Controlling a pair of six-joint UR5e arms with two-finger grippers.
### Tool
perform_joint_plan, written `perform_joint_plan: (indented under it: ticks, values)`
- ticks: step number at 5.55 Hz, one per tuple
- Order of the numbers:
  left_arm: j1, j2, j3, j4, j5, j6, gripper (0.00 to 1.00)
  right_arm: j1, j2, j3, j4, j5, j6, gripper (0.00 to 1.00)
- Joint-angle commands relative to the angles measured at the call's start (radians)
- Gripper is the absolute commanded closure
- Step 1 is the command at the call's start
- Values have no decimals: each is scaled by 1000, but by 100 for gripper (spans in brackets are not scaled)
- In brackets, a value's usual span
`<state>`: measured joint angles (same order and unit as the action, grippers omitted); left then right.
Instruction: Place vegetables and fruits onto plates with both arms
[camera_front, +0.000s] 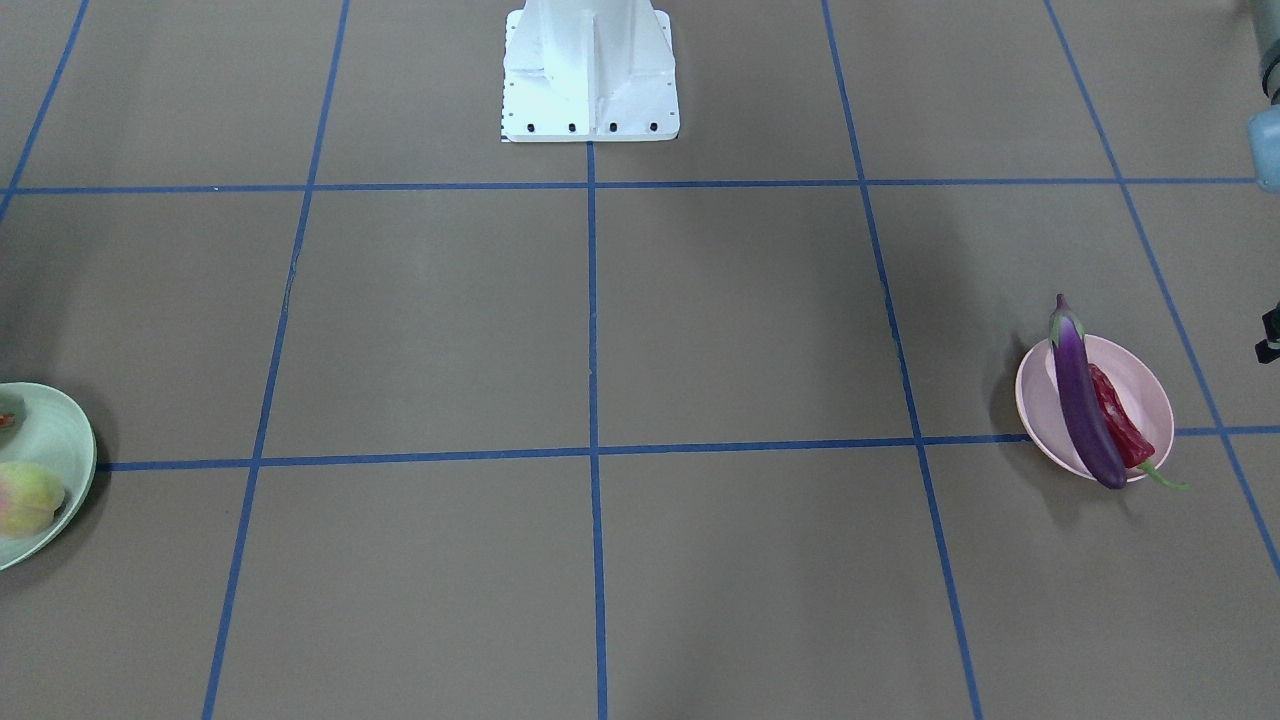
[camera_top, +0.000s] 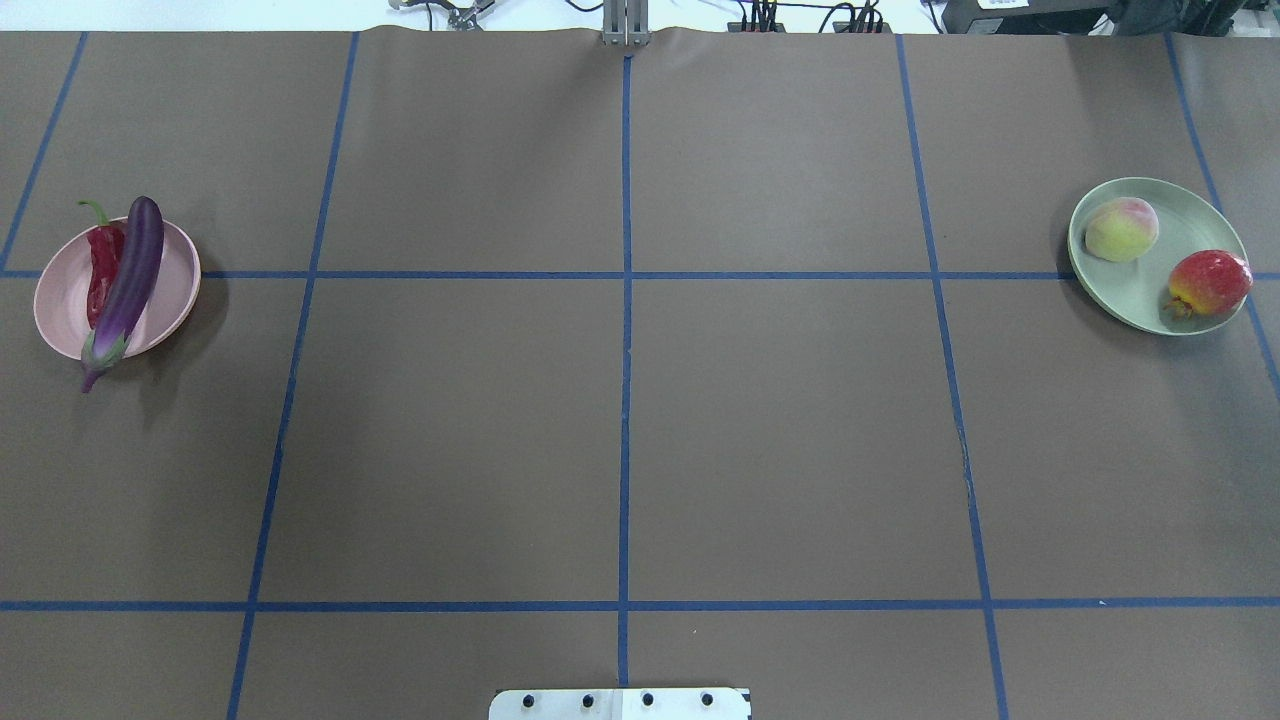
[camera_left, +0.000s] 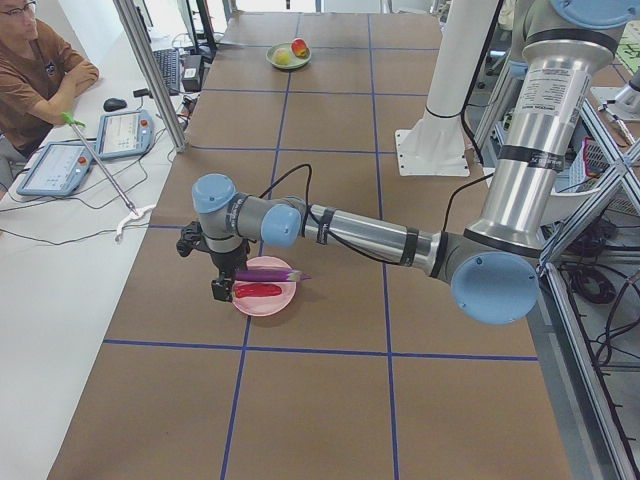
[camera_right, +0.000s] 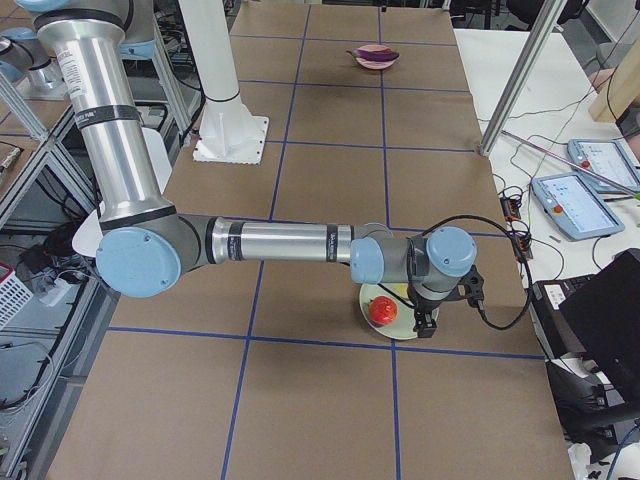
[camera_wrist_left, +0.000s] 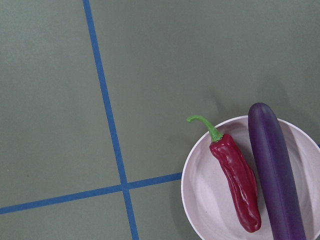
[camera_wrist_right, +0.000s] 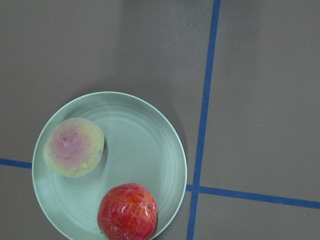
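Both plates loaded; task looks done, retreat remaining.
Near end: pink plate (camera_left: 266, 312) carries eggplant (camera_left: 272, 275), cap overhanging rim, and chili (camera_left: 258, 290); left hand (camera_left: 217, 285) just beside. Far end: peach (camera_top: 1121, 229), pomegranate (camera_top: 1208, 283) on green plate (camera_top: 1135, 285), right hand (camera_right: 423, 318) alongside. Hands open or closed: cannot tell from side views. Lift straight up, clear of eggplant.

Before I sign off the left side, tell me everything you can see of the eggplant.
The eggplant is long, slim and slightly curved, with glossy, smooth purple skin and a pale green cap ending in a short stem. It looks whole. It lies flat across the pink plate, both ends reaching past the rim: the cap end toward the robot, the rounded tip away. The red chili lies close alongside, also on the plate; whether they touch is unclear. Nothing holds it.
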<state>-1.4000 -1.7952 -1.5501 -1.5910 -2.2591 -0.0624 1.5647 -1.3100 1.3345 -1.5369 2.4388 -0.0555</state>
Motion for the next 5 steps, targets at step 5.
perform_joint_plan:
  ticks: [5]
  values:
    - [1,-1,-5,-1,0,-4,0,-12,-14,-1,3,0,2,0]
